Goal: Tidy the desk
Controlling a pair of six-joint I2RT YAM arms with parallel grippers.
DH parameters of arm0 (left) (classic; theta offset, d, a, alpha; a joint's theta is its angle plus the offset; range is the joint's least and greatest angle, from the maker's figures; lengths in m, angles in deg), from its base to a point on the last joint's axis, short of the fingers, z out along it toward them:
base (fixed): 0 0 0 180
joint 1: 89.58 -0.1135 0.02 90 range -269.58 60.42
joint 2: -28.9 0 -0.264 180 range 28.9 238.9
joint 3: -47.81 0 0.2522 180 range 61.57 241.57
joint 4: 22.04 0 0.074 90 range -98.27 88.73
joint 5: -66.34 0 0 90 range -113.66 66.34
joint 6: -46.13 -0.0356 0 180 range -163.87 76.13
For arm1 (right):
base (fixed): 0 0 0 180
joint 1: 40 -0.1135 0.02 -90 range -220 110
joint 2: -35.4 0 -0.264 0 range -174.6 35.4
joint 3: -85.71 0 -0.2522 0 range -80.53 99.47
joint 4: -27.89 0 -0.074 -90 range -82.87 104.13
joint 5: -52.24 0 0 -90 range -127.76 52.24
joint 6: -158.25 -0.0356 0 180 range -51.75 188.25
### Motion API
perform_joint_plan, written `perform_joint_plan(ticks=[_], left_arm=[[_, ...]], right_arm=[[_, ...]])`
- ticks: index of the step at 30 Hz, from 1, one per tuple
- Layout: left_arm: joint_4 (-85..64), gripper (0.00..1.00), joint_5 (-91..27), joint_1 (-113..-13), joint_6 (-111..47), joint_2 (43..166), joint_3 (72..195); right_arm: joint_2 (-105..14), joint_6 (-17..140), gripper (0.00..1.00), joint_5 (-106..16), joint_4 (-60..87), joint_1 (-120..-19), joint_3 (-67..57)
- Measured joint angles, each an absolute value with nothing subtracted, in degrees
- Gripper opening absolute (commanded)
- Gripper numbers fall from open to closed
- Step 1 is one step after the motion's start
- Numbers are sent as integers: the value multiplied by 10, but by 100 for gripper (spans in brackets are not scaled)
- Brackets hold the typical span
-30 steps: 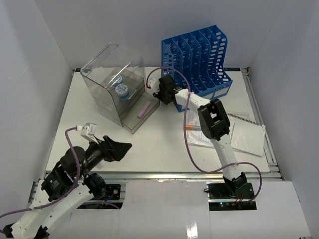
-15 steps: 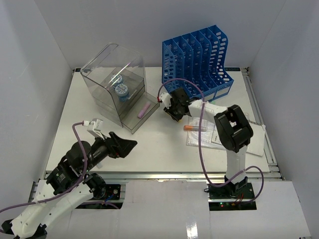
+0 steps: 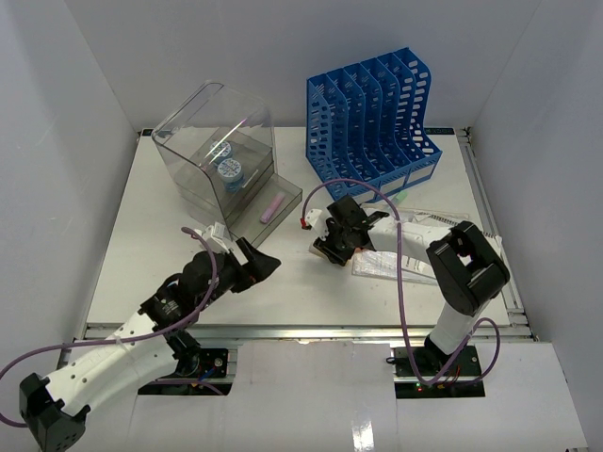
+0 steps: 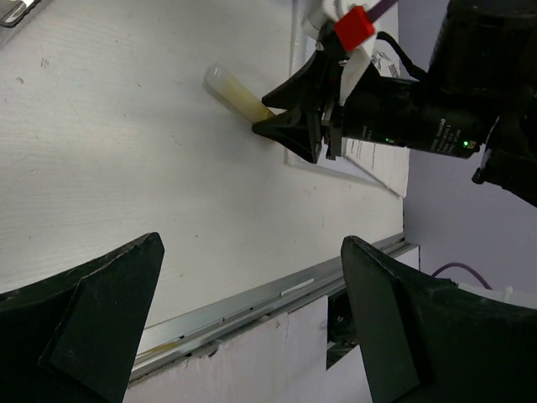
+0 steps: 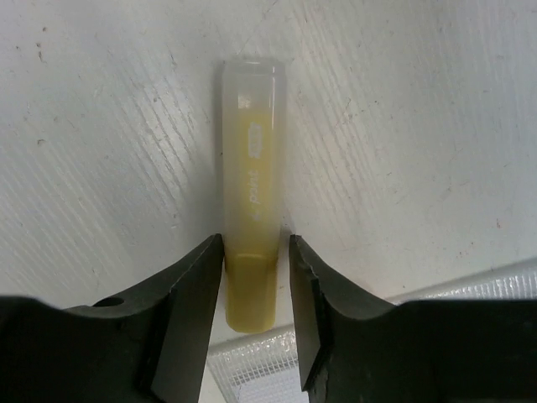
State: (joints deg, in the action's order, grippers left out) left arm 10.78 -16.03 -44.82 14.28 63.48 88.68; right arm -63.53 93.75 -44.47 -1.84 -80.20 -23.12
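Beneath the right gripper [image 5: 254, 252] lies the desk [image 5: 101, 126] (yellow marker [image 5: 250, 143] straddled).

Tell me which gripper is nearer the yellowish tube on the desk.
Right. The right gripper straddles the yellowish tube, one finger each side; the left gripper hangs open, well short of it.

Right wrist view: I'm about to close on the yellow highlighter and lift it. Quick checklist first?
1. Yellow highlighter centred between the right gripper jaws: ok.
2. Highlighter lying flat on the desk: ok.
3. Jaws clamped on it: not ok, a sliver of gap shows.
4. Left gripper open, apart from the highlighter: ok.
5. Highlighter's near end free of the papers: cannot tell.
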Motion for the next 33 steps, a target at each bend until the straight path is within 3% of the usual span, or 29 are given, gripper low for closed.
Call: perform_joint_plan(ticks=[3, 9, 22, 30, 33], left_arm=[[92, 98, -141, -448, 183, 643, 870], [68, 98, -120, -448, 270, 699, 850], [-35, 92, -118, -447, 363, 901, 889], [-104, 73, -117, -446, 389, 993, 933], [-113, 54, -121, -443, 393, 1002, 934]], right_arm=[[-638, 937, 24, -461, -19, -799, -230], [-637, 945, 9, -483, -20, -796, -230], [-547, 983, 8, -669, -59, -799, -252], [-559, 958, 8, -767, -84, -811, -194], [-559, 945, 8, -792, -82, -814, -175]])
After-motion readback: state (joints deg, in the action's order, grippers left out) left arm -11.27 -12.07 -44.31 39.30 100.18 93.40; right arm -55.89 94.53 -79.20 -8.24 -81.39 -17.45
